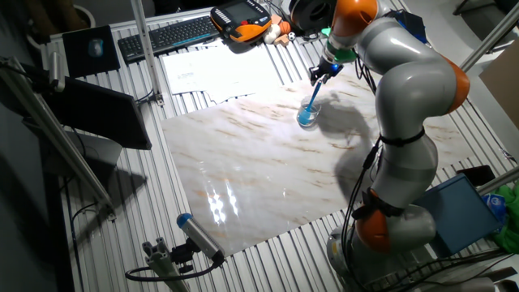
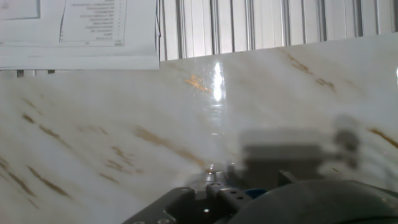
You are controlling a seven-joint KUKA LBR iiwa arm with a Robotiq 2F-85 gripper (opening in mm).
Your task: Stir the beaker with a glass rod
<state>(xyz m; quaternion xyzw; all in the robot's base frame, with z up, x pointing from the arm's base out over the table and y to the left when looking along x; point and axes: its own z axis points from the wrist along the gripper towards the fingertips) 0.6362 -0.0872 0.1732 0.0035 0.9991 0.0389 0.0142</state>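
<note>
The beaker (image 1: 307,118) is a small clear glass with the rod's wide blue end at its bottom, standing on the far right part of the marble board (image 1: 259,170). My gripper (image 1: 323,75) is above it and slightly behind, part open, with the glass rod (image 1: 315,96) in its fingers. The thin light-blue rod slants down from the fingers, with its lower end inside the beaker. In the hand view glare shows as a faint translucent vertical streak over the marble. A blurred grey finger (image 2: 289,155) sits low in that view. The beaker is not clearly visible there.
A thick grey cylinder with a blue tip (image 1: 199,236) lies at the board's near left corner. Papers (image 1: 215,69), a keyboard (image 1: 170,32) and an orange pendant (image 1: 241,22) lie behind the board. A blue box (image 1: 461,207) sits by the arm's base.
</note>
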